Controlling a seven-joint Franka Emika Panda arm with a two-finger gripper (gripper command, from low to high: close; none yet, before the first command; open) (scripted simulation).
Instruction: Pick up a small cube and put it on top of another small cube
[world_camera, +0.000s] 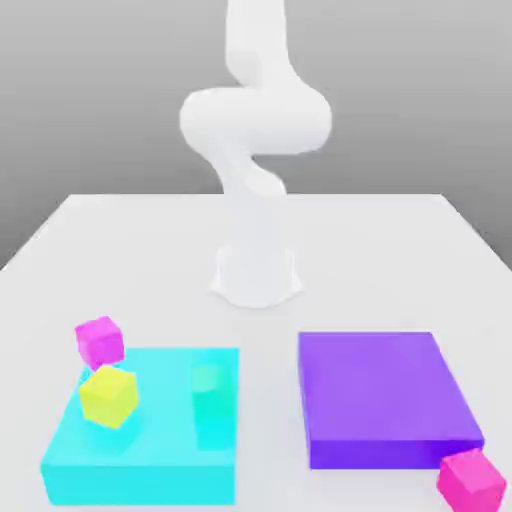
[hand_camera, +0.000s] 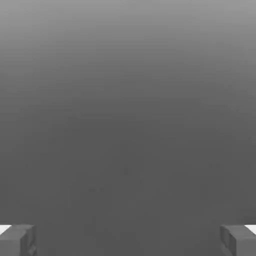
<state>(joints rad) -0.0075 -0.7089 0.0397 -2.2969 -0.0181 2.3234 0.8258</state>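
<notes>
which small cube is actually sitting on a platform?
The yellow cube, resting on the cyan platform. The pink cube sits behind that platform's corner, and the other pink cube is beside the purple platform.

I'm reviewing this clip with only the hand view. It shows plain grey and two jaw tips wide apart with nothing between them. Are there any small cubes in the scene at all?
Observer: Yes. In the exterior view a yellow cube lies on a cyan slab at that view's left.
Operator: Is there another one to stack it with?
Observer: A magenta cube sits tilted at the cyan slab's far left corner, just behind the yellow cube.
Operator: And the exterior view's right?
Observer: A pink cube rests by the near right corner of a purple slab.
</notes>
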